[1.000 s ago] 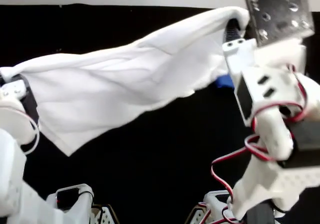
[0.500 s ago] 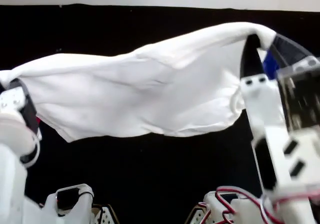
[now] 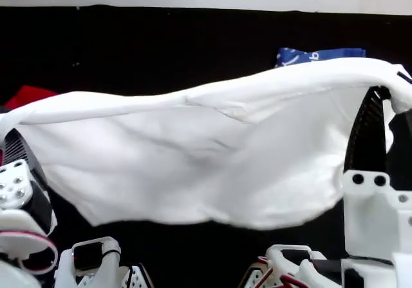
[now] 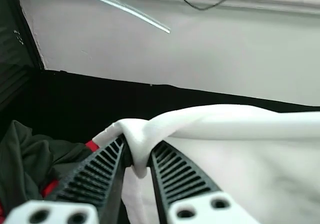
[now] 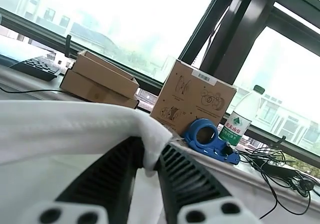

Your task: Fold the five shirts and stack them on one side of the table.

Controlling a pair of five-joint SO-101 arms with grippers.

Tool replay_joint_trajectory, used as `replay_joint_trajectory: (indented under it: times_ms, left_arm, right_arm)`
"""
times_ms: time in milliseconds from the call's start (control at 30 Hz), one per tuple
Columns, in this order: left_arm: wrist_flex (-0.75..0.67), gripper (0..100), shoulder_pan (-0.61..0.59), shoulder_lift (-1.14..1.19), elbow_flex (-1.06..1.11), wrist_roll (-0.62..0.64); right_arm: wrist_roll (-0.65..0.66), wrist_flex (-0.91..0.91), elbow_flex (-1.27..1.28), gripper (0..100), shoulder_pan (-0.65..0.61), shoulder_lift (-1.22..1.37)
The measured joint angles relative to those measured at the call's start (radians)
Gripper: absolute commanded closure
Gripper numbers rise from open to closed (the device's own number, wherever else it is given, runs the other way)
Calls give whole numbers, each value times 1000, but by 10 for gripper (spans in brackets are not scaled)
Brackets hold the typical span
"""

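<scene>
Hanging above the desk (image 3: 161, 49), a white shirt (image 3: 206, 153) stretches between the left claw (image 4: 138, 153) and right claw (image 5: 149, 158), each clamped on an edge.

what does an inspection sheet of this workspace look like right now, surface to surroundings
surface: black table cover
job's things: white shirt held stretched in the air between both tools; blue shirt at the far edge; red garment and dark garment on the left tool's side
clutter: nothing seen
tools: left tool shut on one end of the white shirt; right tool shut on the other end
cables: red and white wires at an arm's base; black cables on the sill
surroundings: white wall, windows, cardboard boxes, blue tape dispenser, bottle
</scene>
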Motion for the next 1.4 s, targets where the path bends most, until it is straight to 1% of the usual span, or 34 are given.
replay_joint_trajectory:
  times_ms: [133, 200, 333, 533, 700, 800, 900, 967, 1100, 1233, 1333, 1400]
  left_arm:
    - [0, 992, 0, 2, 51, 6]
    - [0, 992, 0, -12, 51, 40]
    - [0, 992, 0, -63, 51, 68]
    - [0, 992, 0, -149, 51, 68]
    - [6, 992, 0, -173, 60, 68]
    - [6, 992, 0, -173, 149, 68]
    - [5, 992, 0, -173, 301, 68]
    - [-28, 992, 0, -173, 425, 68]
    - [-152, 992, 0, -170, 672, 68]
    - [-318, 992, 0, -164, 867, 68]
    - [-445, 992, 0, -89, 924, 68]
    - [-508, 992, 0, -8, 924, 68]
  right_arm:
    - [0, 0, -2, 993, 0, 0]
    - [0, 0, -2, 993, 2, -12]
    - [0, 0, 2, 993, 2, -98]
    - [0, 0, 160, 993, 2, -233]
    - [0, -12, 299, 993, 2, -298]
    - [0, -35, 399, 993, 2, -298]
    - [0, -80, 534, 993, -11, -298]
    - [0, -118, 658, 993, -46, -298]
    - [0, -249, 974, 993, -106, -293]
    - [0, -485, 1335, 993, -132, -288]
    - [0, -717, 1590, 993, -137, -270]
    - [0, -853, 1680, 993, -137, -230]
